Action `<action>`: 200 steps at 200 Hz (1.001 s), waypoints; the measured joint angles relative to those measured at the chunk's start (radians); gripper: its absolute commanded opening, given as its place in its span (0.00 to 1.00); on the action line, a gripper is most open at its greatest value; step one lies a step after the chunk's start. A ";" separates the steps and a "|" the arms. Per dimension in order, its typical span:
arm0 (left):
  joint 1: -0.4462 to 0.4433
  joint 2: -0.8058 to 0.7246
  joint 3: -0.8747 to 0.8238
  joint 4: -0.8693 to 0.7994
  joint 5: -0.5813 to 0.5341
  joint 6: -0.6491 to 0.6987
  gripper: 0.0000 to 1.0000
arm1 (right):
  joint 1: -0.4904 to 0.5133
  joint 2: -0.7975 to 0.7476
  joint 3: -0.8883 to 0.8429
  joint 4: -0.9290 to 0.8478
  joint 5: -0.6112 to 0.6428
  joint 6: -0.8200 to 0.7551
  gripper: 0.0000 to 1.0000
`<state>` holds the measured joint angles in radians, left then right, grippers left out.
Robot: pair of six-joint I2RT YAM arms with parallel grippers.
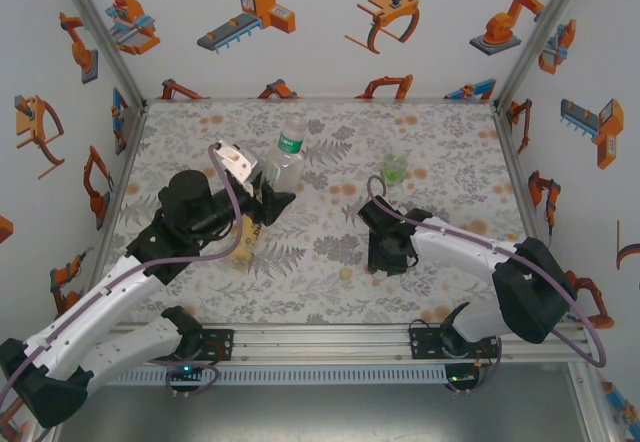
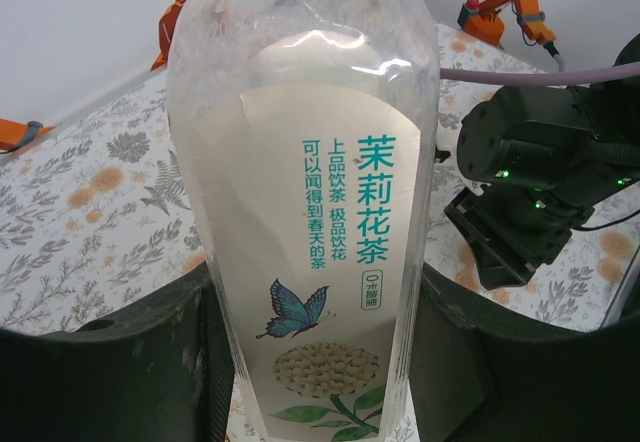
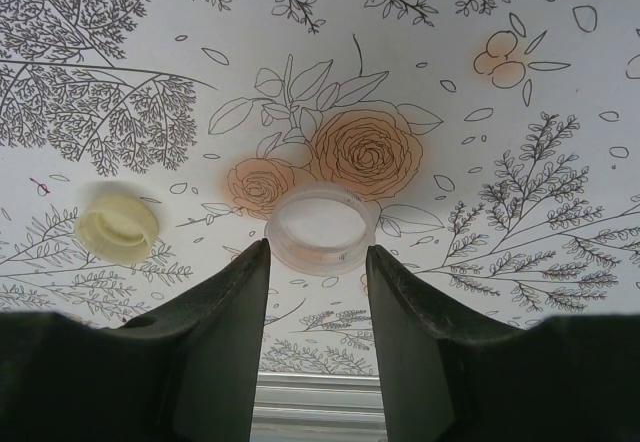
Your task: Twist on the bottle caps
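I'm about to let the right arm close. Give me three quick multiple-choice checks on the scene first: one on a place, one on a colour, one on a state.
1. In the right wrist view, the pale yellow cap lies:
A) left of the white cap, apart from it
B) stacked on the white cap
C) screwed onto a bottle
2. The cap at the tips of the right gripper is:
A) green
B) white
C) red
3. The clear bottle is:
A) lying on its side
B) standing alone, untouched
C) upright in the left gripper

Answers:
1 A: a gap shows between the two caps.
2 B: its rim is pale white.
3 C: dark fingers flank the upright label.
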<state>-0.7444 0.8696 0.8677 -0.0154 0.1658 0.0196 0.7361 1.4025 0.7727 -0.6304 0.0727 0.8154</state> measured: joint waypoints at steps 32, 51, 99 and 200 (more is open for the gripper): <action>0.000 0.006 0.000 0.000 0.000 -0.006 0.00 | 0.000 0.000 0.000 0.001 0.000 0.000 0.43; 0.000 0.006 0.000 0.000 0.000 -0.008 0.00 | 0.000 0.000 0.000 0.009 0.000 0.000 0.43; 0.000 0.012 0.000 0.000 0.000 -0.014 0.00 | 0.000 0.013 0.000 0.019 0.000 0.000 0.46; 0.000 0.020 0.000 0.000 0.000 -0.024 0.00 | 0.001 0.016 0.005 0.006 0.009 0.000 0.49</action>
<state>-0.7444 0.8894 0.8677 -0.0158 0.1658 -0.0048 0.7368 1.4189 0.7773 -0.6247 0.0818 0.8154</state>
